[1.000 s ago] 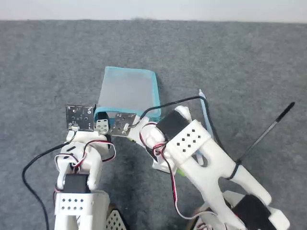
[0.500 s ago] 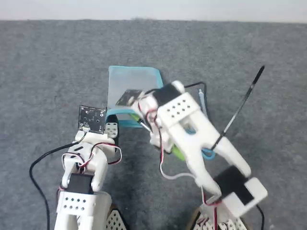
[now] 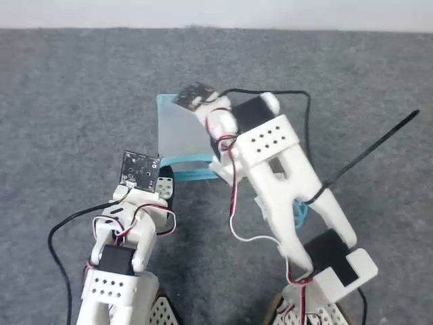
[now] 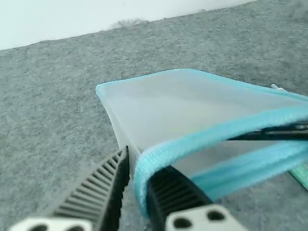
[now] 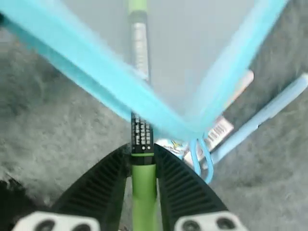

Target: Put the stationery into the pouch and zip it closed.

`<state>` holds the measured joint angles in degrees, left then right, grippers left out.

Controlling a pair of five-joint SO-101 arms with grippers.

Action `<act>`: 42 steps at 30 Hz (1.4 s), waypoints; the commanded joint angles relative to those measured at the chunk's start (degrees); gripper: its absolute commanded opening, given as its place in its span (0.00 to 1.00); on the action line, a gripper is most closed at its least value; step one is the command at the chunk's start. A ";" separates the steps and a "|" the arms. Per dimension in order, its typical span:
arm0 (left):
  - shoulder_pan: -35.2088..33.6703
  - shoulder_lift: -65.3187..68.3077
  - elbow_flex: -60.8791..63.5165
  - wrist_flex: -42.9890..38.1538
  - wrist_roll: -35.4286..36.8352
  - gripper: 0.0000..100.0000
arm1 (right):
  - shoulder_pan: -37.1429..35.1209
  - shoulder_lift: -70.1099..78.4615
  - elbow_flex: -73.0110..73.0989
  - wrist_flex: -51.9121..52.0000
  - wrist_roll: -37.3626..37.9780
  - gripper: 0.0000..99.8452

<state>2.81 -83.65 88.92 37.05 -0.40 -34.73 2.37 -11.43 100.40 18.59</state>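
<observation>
Pouch point(image 3: 181, 132) is sagging soft, centre frame; left gripper point(image 4: 138, 166) is pinching its rim, right gripper point(image 5: 143, 161) clamping the stiff green pen point(image 5: 143, 192).

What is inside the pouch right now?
The green pen shows partway in through the translucent pouch wall, its rear held by the right gripper. From above, that arm covers part of it.

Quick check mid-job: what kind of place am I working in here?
Probably a robot test bench: a grey felt mat lies underneath, a plain white wall stands behind, and the left arm and right arm show bare wiring.
</observation>
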 commanded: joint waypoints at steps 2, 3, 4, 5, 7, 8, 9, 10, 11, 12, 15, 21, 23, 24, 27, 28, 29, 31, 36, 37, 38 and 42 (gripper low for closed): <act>0.70 -0.70 -1.10 -2.02 -0.53 0.01 | -2.07 -1.10 -7.47 1.98 -3.08 0.01; 0.70 -0.70 -1.10 -2.02 -0.53 0.01 | -2.07 -1.10 -8.26 1.98 -3.43 0.01; 0.70 -0.70 -1.10 -2.02 -0.53 0.01 | -2.15 -1.10 -8.79 1.98 -3.43 0.01; 0.70 -0.70 -1.10 -2.02 -0.53 0.01 | -2.33 -1.10 -9.14 1.89 -3.78 0.01; 0.53 -0.70 -1.10 -2.11 -0.53 0.01 | -3.30 -1.10 -9.23 1.10 -5.63 0.01; 0.44 -0.70 -1.10 -2.11 -0.53 0.01 | -3.91 -1.10 -9.23 1.10 -5.89 0.01; 0.35 -0.70 -1.10 -2.11 -0.53 0.01 | -5.05 -1.10 -9.05 1.27 -5.98 0.01; 0.35 -0.70 -1.10 -2.11 -0.53 0.01 | -6.55 -1.10 -8.97 1.45 -5.89 0.01; 0.35 -0.70 -1.10 -2.11 -0.53 0.01 | -7.87 -1.10 -8.88 1.89 -5.10 0.01; 0.35 -0.70 -1.10 -2.11 -0.53 0.01 | -9.27 -1.10 -8.88 2.07 -4.04 0.01; 0.26 -0.70 -1.10 -2.11 -0.53 0.01 | -11.91 -1.10 -8.88 1.80 -2.55 0.01; 0.26 -0.70 -1.10 -2.11 -0.70 0.01 | -12.18 -5.58 -5.98 -1.19 -2.20 0.01; 0.26 -0.70 -1.10 -2.11 -0.70 0.01 | -12.09 -9.45 -0.62 -4.26 -1.58 0.01; 0.26 -0.70 -1.10 -2.11 -0.70 0.01 | -11.74 -11.65 2.90 -6.29 -1.67 0.01; 0.26 -0.70 -1.10 -2.11 -0.70 0.01 | -8.40 -16.84 13.27 -12.09 -1.58 0.03; 0.26 -0.70 -1.10 -2.11 -0.70 0.01 | -7.08 -17.98 16.00 -13.23 -1.49 0.06; 0.26 -0.70 -1.10 -2.11 -0.62 0.01 | -6.11 -18.86 18.29 -14.20 -1.58 0.09; 0.26 -0.70 -1.10 -2.11 -0.53 0.01 | -5.14 -19.74 21.10 -15.34 -1.58 0.16; 0.26 -0.70 -1.10 -2.11 -0.53 0.01 | -4.97 -19.82 21.71 -15.87 -1.67 0.13; 0.26 -0.70 -1.01 -2.11 -0.53 0.01 | -4.97 -19.82 21.71 -16.48 -1.85 0.10; 0.26 -0.70 -1.01 -2.02 -0.53 0.01 | -4.97 -19.74 21.63 -17.01 -2.64 0.06; 0.26 -0.70 -1.01 -1.76 -0.53 0.01 | -4.79 -19.65 21.80 -18.07 -4.57 0.01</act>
<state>2.81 -83.65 88.92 37.05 -0.40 -40.44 -13.63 10.64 83.60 15.34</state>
